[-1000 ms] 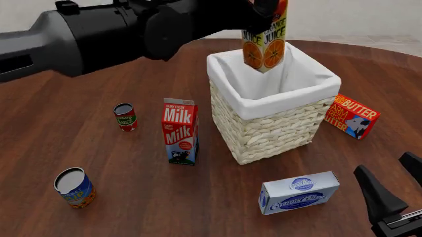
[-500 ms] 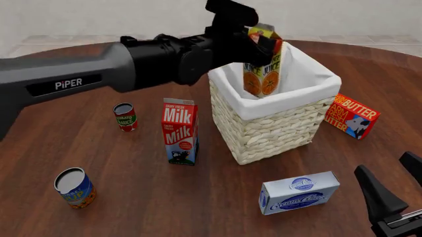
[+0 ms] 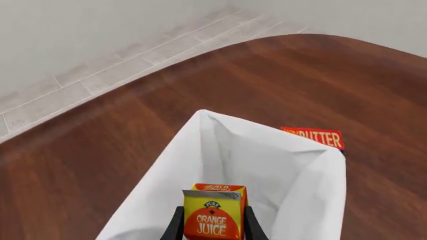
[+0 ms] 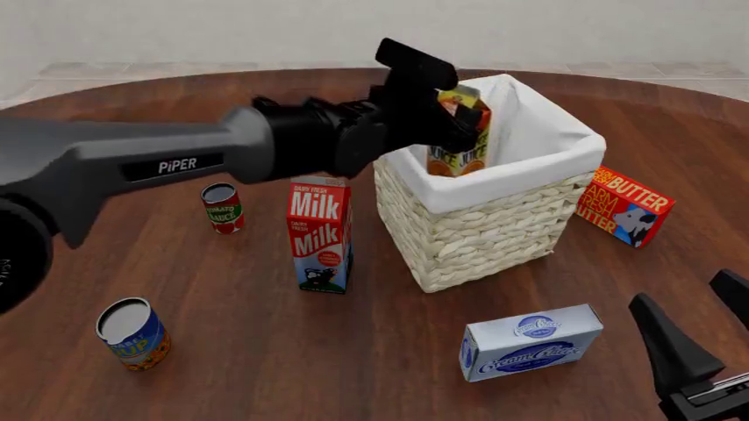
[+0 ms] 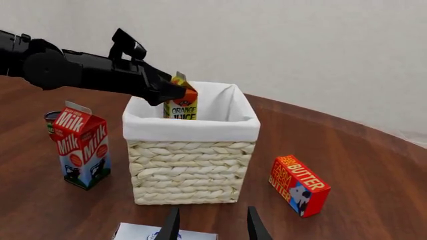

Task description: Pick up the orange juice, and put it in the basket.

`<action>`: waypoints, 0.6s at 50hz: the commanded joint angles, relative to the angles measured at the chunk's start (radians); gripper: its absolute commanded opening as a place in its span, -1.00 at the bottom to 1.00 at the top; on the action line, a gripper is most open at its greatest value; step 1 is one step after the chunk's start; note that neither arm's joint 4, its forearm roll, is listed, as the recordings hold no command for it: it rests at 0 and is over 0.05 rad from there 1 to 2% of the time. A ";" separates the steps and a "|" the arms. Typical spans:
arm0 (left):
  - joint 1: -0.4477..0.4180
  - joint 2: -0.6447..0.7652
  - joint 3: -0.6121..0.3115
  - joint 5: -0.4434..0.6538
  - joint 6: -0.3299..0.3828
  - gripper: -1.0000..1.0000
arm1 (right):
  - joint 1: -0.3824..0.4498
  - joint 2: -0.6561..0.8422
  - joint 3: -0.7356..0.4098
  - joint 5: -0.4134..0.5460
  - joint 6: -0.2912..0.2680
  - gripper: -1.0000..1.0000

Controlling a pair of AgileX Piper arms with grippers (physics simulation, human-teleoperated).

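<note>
The orange juice (image 4: 460,133) is a yellow and orange gable-top carton, upright with its lower half inside the basket (image 4: 482,237). The basket is a pale wicker one with a white liner. My left gripper (image 4: 454,123) is shut on the carton near its top, over the basket's near-left corner. In the left wrist view the fingers (image 3: 175,226) flank the carton (image 3: 213,212) above the liner (image 3: 300,175). The right wrist view shows the carton (image 5: 181,104) in the basket (image 5: 190,170). My right gripper (image 4: 702,323) is open and empty at the front right, low over the table.
A red-and-white milk carton (image 4: 319,232) stands just left of the basket. A small red can (image 4: 221,207) and a blue-and-orange can (image 4: 132,333) stand further left. A butter box (image 4: 624,206) lies right of the basket, and a blue-and-white box (image 4: 531,340) in front of it.
My left gripper has come down with the orange juice, from above the basket's rim to partly inside it. The right arm has not moved.
</note>
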 commanded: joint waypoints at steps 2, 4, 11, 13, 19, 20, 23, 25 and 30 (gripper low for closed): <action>0.004 0.027 -0.005 -0.008 0.022 -1.00 | -0.001 -0.003 0.000 0.003 -0.001 1.00; 0.004 0.028 -0.004 -0.008 0.021 -1.00 | 0.000 -0.003 0.000 0.004 -0.001 1.00; 0.003 0.035 -0.005 -0.008 0.022 -1.00 | -0.001 -0.005 0.000 0.005 -0.002 1.00; 0.003 0.037 -0.004 -0.009 0.022 -1.00 | -0.001 -0.006 0.000 0.005 -0.002 1.00; 0.000 0.035 -0.003 -0.005 0.035 1.00 | 0.000 -0.008 0.001 0.006 -0.001 1.00; 0.002 0.036 -0.009 0.001 0.027 1.00 | 0.000 -0.008 0.001 0.006 -0.002 1.00; 0.004 0.038 -0.014 0.007 0.033 1.00 | 0.000 -0.008 0.001 0.009 -0.005 1.00; 0.004 0.037 -0.013 0.006 0.033 1.00 | 0.003 -0.008 0.001 0.009 -0.004 1.00; 0.008 0.040 -0.016 0.009 0.036 1.00 | 0.002 -0.006 0.000 0.007 -0.005 1.00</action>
